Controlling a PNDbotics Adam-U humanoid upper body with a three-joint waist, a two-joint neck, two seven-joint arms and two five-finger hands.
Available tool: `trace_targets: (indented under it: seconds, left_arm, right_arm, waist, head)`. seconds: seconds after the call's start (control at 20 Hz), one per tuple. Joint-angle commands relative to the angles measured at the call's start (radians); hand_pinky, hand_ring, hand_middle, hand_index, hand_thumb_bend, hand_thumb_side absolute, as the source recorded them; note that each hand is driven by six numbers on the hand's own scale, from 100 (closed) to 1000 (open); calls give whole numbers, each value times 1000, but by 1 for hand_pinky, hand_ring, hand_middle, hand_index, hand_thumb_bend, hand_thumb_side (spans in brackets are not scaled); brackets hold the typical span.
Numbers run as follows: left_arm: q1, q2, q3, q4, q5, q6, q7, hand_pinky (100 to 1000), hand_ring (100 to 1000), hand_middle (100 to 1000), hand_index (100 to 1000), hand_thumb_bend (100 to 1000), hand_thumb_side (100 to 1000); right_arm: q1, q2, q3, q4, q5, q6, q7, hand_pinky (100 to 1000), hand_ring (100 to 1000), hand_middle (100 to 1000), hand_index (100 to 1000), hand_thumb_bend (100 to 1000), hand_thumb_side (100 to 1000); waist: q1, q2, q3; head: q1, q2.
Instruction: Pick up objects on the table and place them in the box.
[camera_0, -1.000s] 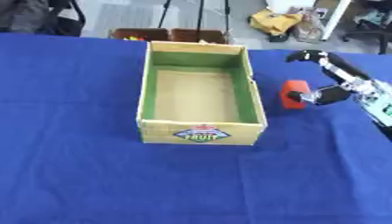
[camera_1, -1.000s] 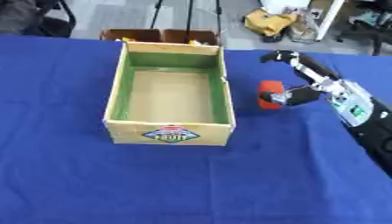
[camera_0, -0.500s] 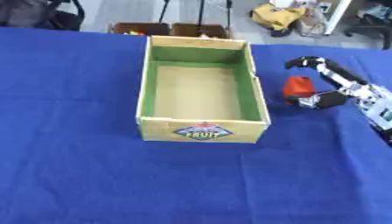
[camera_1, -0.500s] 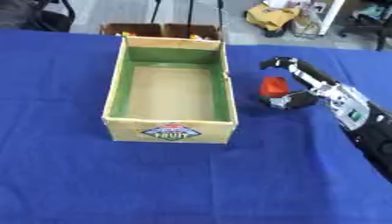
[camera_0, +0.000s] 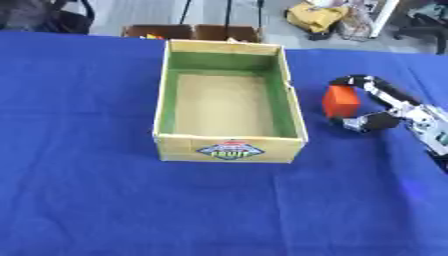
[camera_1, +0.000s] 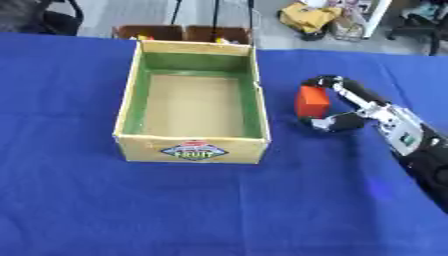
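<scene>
left eye view: orange-red block boxy, upright, within right hand.

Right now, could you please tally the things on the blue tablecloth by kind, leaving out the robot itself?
Open cardboard fruit box with green inner walls: 1
Small orange-red block, between the curled fingers and thumb of the right hand: 1
Total: 2

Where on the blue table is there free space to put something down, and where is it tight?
The blue tablecloth lies bare left of the green-lined cardboard box and in front of it. The box's inside is empty too. It is bare but narrow between the box's right wall and the robot's right hand, curled round the orange block.
</scene>
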Motion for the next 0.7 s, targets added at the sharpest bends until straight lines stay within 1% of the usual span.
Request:
trace_targets:
  seconds: [0.05,0.2,0.3,0.4,0.45,0.5,0.55,0.6,0.65,0.7]
  left_arm:
    - [-7,8,1,-19,-2,-2,-4,626,619,428,715,350,1000]
    - [-8,7,1,-19,-3,-1,-4,626,615,427,715,350,1000]
    - [-7,7,2,-19,-4,-1,-3,626,614,425,715,351,1000]
    - [-7,6,2,-19,-4,-1,-3,626,614,425,714,352,1000]
    - [-7,6,1,-18,-4,-1,-3,626,614,424,714,354,1000]
    - [-7,5,1,-18,-4,0,-3,625,614,424,714,354,1000]
    - [-7,5,1,-18,-4,0,-3,625,614,424,714,355,1000]
    - [-7,5,1,-18,-5,0,-3,625,614,423,714,355,1000]
    - [-6,5,1,-17,-5,1,-2,625,614,423,714,354,1000]
    - [-6,4,2,-17,-6,1,-2,625,614,423,714,356,1000]
  right_arm:
    - [-3,-35,-18,8,6,1,-5,894,911,770,909,455,556]
    - [-1,-36,-19,13,6,2,-8,893,909,770,909,454,555]
    - [1,-36,-19,16,7,3,-8,885,891,762,907,430,521]
    - [0,-34,-17,17,8,4,-6,857,858,739,901,356,434]
    - [0,-33,-16,17,8,7,-4,832,819,697,886,232,293]
    - [0,-32,-16,17,8,11,-3,818,799,667,873,153,193]
    - [0,-31,-16,17,7,15,-3,810,780,602,843,100,100]
    - [0,-31,-17,17,4,21,-4,807,774,566,822,100,100]
    - [-1,-31,-18,16,1,27,-8,800,759,508,775,100,100]
    - [-2,-31,-19,13,-2,33,-15,791,743,473,736,100,100]
  waist:
    - [4,-16,-3]
    - [5,-15,-6]
    - [5,-15,-6]
    - [6,-14,-8]
    - [6,-14,-9]
    - [7,-14,-11]
    - [7,-15,-12]
    - [7,-15,-13]
    - [7,-15,-14]
    - [7,-15,-16]
  head:
    - [-5,-14]
    - [-5,-15]
    - [-6,-15]
    - [-6,-16]
    - [-7,-16]
    - [-7,-16]
    - [-7,-17]
    - [-7,-17]
    - [-7,-18]
    - [-7,-18]
